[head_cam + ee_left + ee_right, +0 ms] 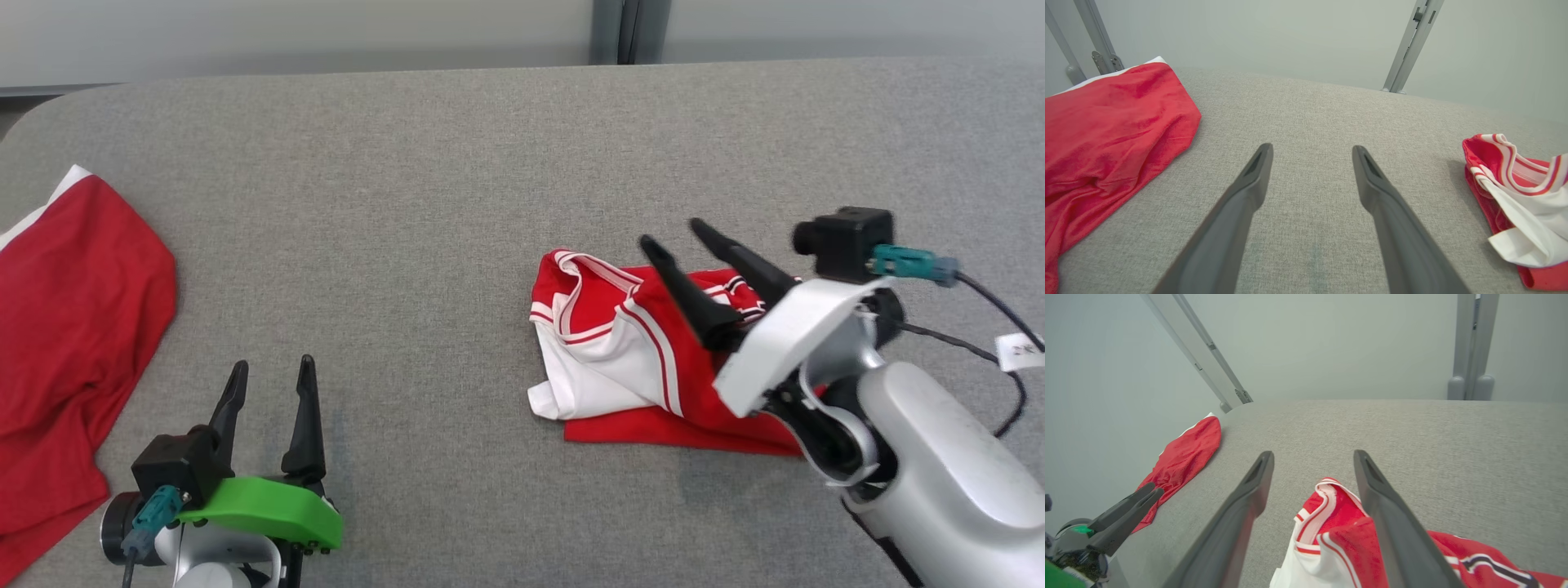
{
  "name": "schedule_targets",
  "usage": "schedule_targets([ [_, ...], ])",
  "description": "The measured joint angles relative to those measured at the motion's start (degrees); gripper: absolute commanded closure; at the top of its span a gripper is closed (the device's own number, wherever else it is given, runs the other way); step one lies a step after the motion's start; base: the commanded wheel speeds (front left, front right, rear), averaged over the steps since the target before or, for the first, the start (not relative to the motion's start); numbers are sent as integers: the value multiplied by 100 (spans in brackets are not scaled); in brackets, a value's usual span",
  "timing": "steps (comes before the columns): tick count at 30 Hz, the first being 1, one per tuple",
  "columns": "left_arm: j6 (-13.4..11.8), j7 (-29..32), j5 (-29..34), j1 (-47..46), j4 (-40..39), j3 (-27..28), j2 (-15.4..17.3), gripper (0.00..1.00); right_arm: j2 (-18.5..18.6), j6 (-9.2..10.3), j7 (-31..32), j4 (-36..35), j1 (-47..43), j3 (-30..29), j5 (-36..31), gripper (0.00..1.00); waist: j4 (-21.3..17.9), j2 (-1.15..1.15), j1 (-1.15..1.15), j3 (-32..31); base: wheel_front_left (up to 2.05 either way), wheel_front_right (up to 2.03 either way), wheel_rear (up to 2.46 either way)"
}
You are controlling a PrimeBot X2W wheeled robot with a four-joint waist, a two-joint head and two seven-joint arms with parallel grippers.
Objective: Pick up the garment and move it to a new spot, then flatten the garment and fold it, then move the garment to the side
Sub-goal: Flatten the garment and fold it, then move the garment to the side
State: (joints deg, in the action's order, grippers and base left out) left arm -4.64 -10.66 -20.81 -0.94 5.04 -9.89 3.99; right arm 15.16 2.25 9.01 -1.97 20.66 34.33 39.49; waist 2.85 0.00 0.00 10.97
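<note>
The garment (620, 351) is a crumpled red and white jersey with striped trim, lying right of centre on the grey table (449, 163). It also lies at the right edge of the left wrist view (1527, 204) and under the fingers in the right wrist view (1331, 522). My right gripper (673, 232) hangs just above the garment's right half, open, with nothing between its fingers (1313, 454). My left gripper (273, 363) stands open over bare table at the lower left, well apart from the garment (1312, 147).
A second, plain red cloth (73, 327) with a white edge is spread at the table's left edge (1106, 134) (1184, 457). Bare grey table lies between the two cloths and behind them. A pale wall with metal posts stands beyond the far edge.
</note>
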Motion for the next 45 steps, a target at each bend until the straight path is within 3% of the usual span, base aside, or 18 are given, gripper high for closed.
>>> schedule_targets([
  [4, -1, -4, -2, 26, -11, 5, -1, 0, 513, 377, -180, 271, -558, -750, 145, 0, -45, 0, 0, -15, 0, 0, 0],
  [9, -1, -4, -2, 76, -35, -11, -2, 0, 642, 398, -355, 682, -1321, -1328, 668, 0, -68, 0, 0, 23, 0, 0, 0],
  [16, -1, -4, -2, 79, -82, -13, 4, 0, 634, 389, -423, 1081, -1770, -1530, 1070, 0, -63, 0, 0, 92, 0, 0, 0],
  [22, -1, 9, -1, 74, -122, -109, 12, 0, 486, 125, -386, 1256, -1698, -1525, 1381, 0, -37, 0, 0, 172, 0, 0, 0],
  [31, 1, 37, -1, 26, -111, -164, 12, 0, 425, -54, -189, 1780, -1283, -1618, 1724, 0, 128, 0, 0, 243, 0, 0, 0],
  [32, 1, 37, -1, 10, -97, -166, 11, 0, 412, -92, -164, 1828, -1240, -1649, 1790, 46, 152, 0, 0, 246, 0, 0, 0],
  [33, 1, 37, -1, -7, -80, -174, 11, 0, 408, -143, -122, 1872, -1198, -1659, 1848, 85, 174, 0, 0, 246, 0, 0, 0],
  [34, 1, 36, -1, -23, -65, -185, 9, 0, 415, -208, -79, 1898, -1161, -1657, 1885, 100, 198, 0, 0, 244, 0, 0, 0],
  [40, 1, -7, -20, -26, 34, -189, -12, 0, 631, -651, 25, 1680, -855, -1619, 1912, 100, 349, 0, 0, 175, 0, 0, 0],
  [45, 1, -57, -74, -24, 138, -177, -33, 0, 868, -829, 298, 1298, -580, -1411, 1881, 100, 415, 0, 0, 73, 0, 0, 0],
])
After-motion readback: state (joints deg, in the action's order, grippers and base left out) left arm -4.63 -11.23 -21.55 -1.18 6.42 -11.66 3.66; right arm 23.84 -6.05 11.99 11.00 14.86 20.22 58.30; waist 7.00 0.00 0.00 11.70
